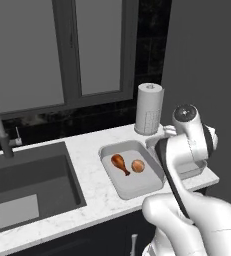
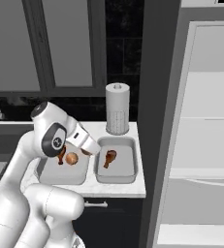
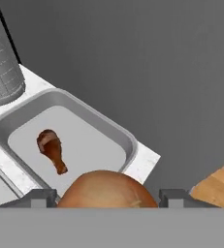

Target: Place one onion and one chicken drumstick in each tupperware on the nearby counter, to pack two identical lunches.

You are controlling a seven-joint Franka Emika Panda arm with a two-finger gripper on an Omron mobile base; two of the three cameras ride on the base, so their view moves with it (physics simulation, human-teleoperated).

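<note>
Pincer point(image 3: 106, 196) around onion point(image 3: 106, 190), above tupperware point(image 3: 125, 140)

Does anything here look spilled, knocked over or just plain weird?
Nothing stands out. Both shallow grey tupperware trays sit flat on the white marble counter: the left tray holds a brown drumstick and onion, the right tray a drumstick. The gripper holds a second onion above.

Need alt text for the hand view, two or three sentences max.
A round golden-brown onion sits gripped between the two dark fingertips of the hand, low in the frame. Beyond it, a shallow grey rectangular tupperware on the white marble-veined counter holds one brown chicken drumstick. A grey paper towel roll stands at upper left.
</note>
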